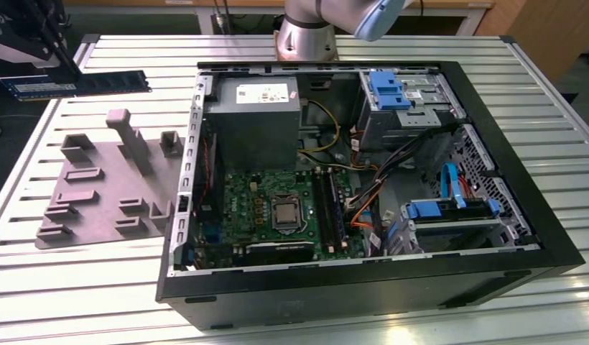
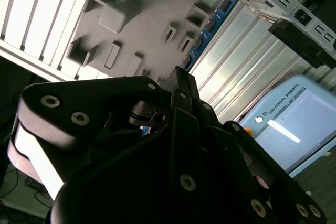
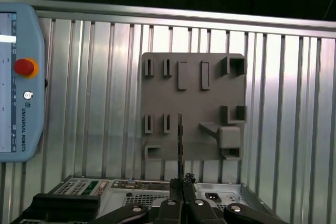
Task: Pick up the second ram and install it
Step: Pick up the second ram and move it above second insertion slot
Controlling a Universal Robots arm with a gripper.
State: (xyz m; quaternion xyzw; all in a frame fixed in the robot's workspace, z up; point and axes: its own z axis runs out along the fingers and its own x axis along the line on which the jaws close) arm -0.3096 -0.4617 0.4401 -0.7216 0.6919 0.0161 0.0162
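The second ram (image 1: pixel 103 82) is a long dark stick with a blue-white label. It hangs level above the table's far corner at the exterior view's left, clear of the surface. My gripper (image 1: pixel 53 66) is shut on it near its middle. In the first wrist view the ram (image 3: pixel 180 142) shows edge-on, sticking out from my gripper (image 3: pixel 181 200) over the grey fixture plate (image 3: pixel 194 103). In the second wrist view the ram (image 2: pixel 210 24) runs away from the shut gripper (image 2: pixel 178 85). The motherboard's long black slots (image 1: pixel 328 208) lie inside the open computer case (image 1: pixel 524 215).
The grey fixture plate (image 1: pixel 103 187) with raised blocks lies on the slatted metal table (image 1: pixel 45 287), beside the case. A teach pendant (image 3: pixel 18 77) rests on the table's near side. The arm's base (image 1: pixel 304 36) stands behind the case.
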